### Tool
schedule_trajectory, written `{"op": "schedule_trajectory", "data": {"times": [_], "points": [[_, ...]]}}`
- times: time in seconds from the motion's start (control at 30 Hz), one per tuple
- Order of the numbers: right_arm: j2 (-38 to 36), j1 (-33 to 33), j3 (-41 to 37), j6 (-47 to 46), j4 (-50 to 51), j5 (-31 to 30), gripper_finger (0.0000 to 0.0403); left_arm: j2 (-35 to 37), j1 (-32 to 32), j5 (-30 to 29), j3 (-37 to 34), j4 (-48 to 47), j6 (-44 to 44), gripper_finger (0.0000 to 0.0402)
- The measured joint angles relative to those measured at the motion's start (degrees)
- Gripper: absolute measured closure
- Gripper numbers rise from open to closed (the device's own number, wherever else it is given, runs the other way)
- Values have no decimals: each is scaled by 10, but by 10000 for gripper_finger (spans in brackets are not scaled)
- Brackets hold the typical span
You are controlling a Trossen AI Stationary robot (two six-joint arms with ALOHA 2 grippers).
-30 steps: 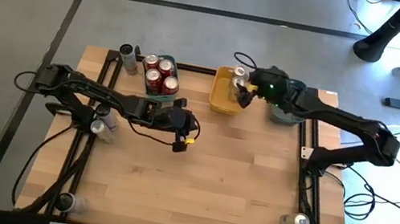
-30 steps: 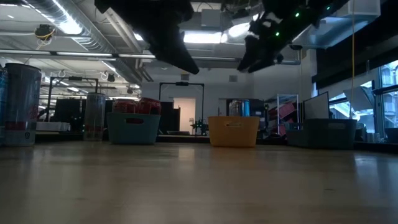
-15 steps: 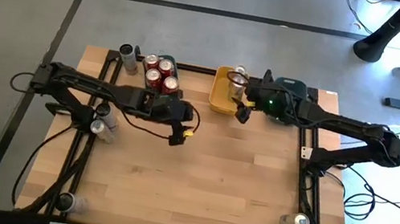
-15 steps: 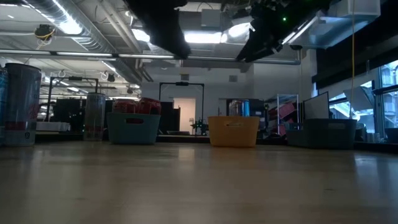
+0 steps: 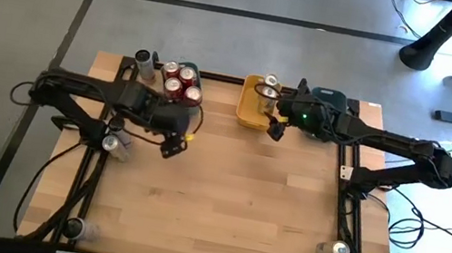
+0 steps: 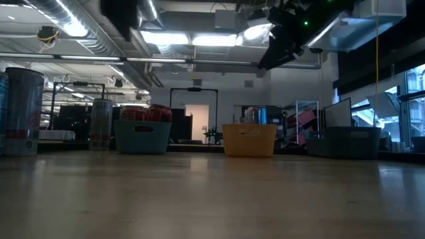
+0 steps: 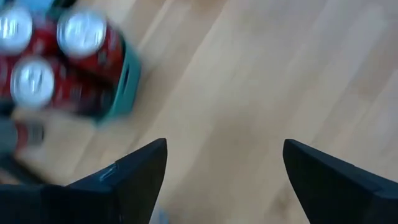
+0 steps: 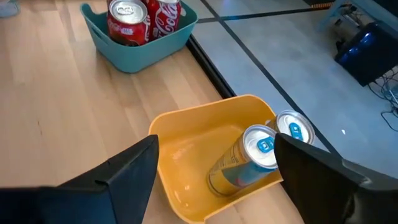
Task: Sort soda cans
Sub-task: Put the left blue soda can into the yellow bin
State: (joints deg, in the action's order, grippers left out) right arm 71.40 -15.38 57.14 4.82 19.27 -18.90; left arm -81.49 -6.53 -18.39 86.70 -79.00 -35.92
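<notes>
Hovering over bare wood, your left gripper has its fingers spread wide with nothing between them, just beside the near corner of the teal tray. In the left wrist view that tray holds red cans standing upright, silver tops up. From above you can count four red cans packed together in it. Outside the tray, on its left, one grey can stands at the table's far edge. Another silver-topped can sits at the left edge of the table, under the left arm.

Your right gripper hangs at the near right corner of the yellow tray, fingers parted and empty. The right wrist view looks down into the yellow tray: one gold can stands upright near the far right end, a second silver-topped can just beside it, touching or nearly so. From above, gold cans show at the tray's far end. A grey-blue tray lies mostly hidden under the right arm; you cannot tell its contents. Two more cans rest at the table's near right corner, one at the near left corner.

In the low view both arms hang above the table, the three trays lined up along the far edge, the yellow one in the middle.
</notes>
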Motion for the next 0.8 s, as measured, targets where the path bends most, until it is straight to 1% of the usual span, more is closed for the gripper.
{"op": "schedule_trajectory", "data": {"times": [0.2,0.4,0.5,0.6,0.7,0.8], "points": [[0,0,0,0,12,0,86,3,-49,0,-1,-114,-157,95],[0,0,0,0,16,0,86,10,-84,41,-21,-109,-266,95],[0,0,0,-1,16,7,86,14,-100,57,-42,-110,-302,95],[0,0,0,0,16,16,86,14,-116,86,-67,-110,-326,96],[0,0,0,0,20,20,86,15,-134,119,-91,-110,-332,96],[0,0,0,0,19,20,86,17,-153,136,-111,-111,-333,96]]}}
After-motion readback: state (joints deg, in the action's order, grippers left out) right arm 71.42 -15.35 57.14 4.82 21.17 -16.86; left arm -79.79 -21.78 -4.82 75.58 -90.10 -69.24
